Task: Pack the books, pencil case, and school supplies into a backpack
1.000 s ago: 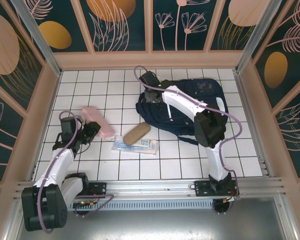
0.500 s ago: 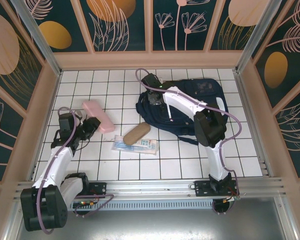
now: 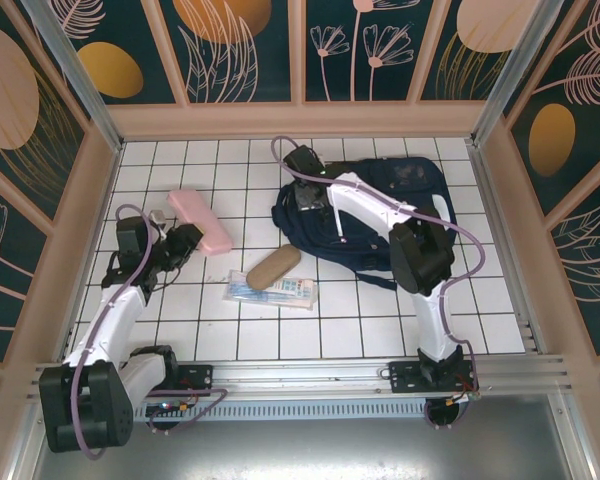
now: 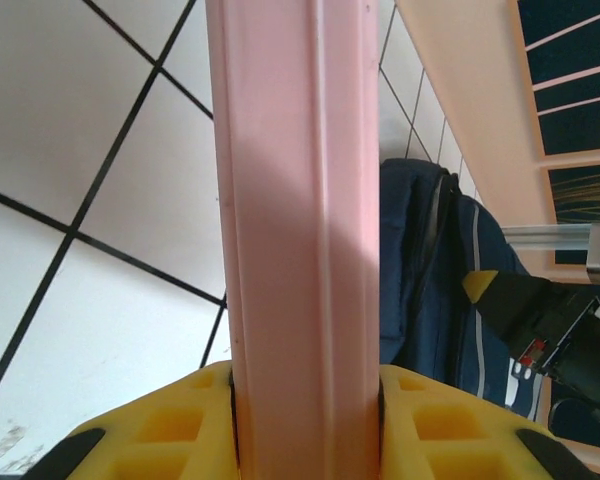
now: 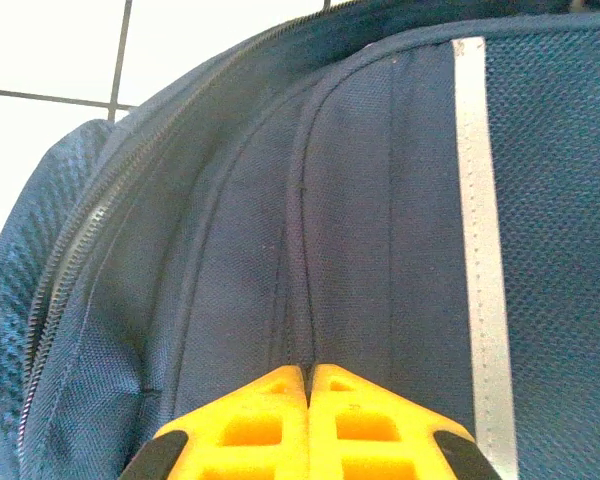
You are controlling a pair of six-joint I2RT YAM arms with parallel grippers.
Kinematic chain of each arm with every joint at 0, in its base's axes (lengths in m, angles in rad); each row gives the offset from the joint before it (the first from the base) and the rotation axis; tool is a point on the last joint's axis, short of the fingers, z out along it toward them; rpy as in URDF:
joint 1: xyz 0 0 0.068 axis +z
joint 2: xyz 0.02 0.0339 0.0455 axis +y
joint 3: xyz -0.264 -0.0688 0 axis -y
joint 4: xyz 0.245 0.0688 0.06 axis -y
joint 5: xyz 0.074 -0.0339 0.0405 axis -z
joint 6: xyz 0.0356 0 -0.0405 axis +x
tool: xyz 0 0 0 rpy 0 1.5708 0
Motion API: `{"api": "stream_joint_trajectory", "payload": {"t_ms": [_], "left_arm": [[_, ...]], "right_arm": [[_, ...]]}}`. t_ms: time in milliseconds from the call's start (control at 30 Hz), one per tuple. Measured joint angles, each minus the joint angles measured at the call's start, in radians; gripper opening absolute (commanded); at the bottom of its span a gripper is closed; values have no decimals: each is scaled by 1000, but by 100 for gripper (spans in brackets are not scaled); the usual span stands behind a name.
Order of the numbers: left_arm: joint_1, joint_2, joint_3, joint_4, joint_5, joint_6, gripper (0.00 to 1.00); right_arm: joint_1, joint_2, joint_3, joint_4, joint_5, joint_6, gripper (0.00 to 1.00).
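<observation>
Pink case betw. L fingers

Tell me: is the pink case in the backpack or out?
Out: the left gripper clamps the pink case, left of the backpack.

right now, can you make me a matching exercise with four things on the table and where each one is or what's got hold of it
Things:
1 pink case
2 brown case
3 clear packet
4 backpack

States:
a right jaws shut on its fabric
b lying free, on the near side of the brown case
c gripped in the left jaws
d lying free, on the far side of the packet

Pairs: 1-c, 2-d, 3-b, 4-a
</observation>
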State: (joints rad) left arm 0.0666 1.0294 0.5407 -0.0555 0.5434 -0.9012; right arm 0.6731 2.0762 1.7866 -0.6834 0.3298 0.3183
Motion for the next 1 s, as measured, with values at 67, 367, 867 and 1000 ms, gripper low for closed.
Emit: {"api": "stream_joint_trajectory", "payload": {"t_ms": [67,367,867,1000], "left_arm": [[-14,23,12,21,0,-13,21],[-187,195,110,180,-32,-97,21],[-565,673,496,413,-106,-193,16],[-570,698,512,403,-127,-188,17]], "right_arm": [[-11,-32,10,-6,-6,-6,0],[-143,-290,11,-1,-58,-70,0],[-329,-486,-55,152,-348,-43,1],[-330,-486,-77,153,-376,-35,18]]}}
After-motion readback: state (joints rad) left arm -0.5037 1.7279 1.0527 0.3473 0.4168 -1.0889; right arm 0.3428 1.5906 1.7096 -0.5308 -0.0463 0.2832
